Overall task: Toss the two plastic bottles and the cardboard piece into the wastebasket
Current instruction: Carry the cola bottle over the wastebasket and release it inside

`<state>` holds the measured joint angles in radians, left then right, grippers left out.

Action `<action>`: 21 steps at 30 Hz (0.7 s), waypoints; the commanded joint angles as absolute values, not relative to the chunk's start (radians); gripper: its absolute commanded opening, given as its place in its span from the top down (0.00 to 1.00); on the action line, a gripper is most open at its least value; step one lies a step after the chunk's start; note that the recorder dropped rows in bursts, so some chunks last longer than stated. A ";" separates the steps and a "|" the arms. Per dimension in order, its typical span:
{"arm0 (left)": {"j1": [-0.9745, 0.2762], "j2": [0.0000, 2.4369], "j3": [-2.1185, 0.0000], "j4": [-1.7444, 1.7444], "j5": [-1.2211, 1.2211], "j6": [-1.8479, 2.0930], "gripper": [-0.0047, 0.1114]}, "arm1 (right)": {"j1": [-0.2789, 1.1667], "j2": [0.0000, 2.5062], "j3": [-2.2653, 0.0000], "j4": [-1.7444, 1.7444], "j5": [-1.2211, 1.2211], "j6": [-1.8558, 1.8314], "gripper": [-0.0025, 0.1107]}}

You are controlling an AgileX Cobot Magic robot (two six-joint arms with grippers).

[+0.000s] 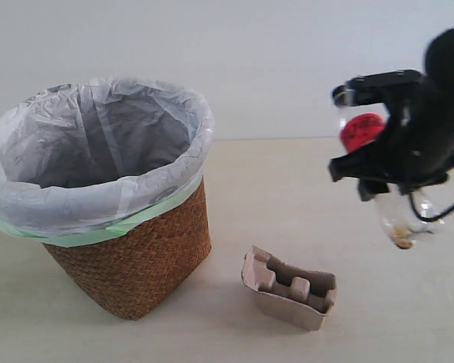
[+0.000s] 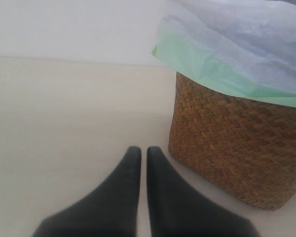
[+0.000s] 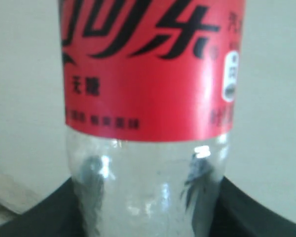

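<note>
Black right fingers [image 3: 259, 215] clamp the red-labelled bottle [image 3: 148, 79].

Wastebasket [image 1: 136, 265]: brown woven wicker, tapered, upright on the counter [image 1: 287, 197] at left, lined with translucent white plastic, pale green at the edge.
Cardboard piece [image 1: 291, 291]: tan moulded pulp, ridges up, lay near, just right of the wastebasket.
Red-label bottle [image 3: 148, 84]: clear, tilted, gripped in the right claw [image 1: 369, 125] above the counter, far right.
</note>
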<state>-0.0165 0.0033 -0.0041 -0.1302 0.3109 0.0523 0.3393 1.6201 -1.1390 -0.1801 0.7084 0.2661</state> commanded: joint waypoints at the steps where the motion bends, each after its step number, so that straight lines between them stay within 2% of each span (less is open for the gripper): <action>1: -0.016 0.000 0.000 -0.127 0.310 0.044 0.93 | 0.153 1.453 -1.014 -0.128 0.688 0.228 0.98; 7: -0.016 0.000 0.000 -0.127 0.310 0.044 0.93 | 0.075 1.383 -1.014 -0.119 0.710 0.150 0.98; 14: -0.016 0.000 0.000 -0.127 0.310 0.044 0.93 | -0.041 1.418 -1.012 -0.124 0.736 0.150 0.98; 18: -0.016 0.000 0.000 -0.127 0.310 0.044 0.93 | -0.034 1.472 -1.012 -0.082 0.703 0.156 0.98; 21: -0.016 0.000 0.000 -0.127 0.310 0.044 0.93 | 0.027 1.528 -1.014 0.021 0.640 0.120 0.98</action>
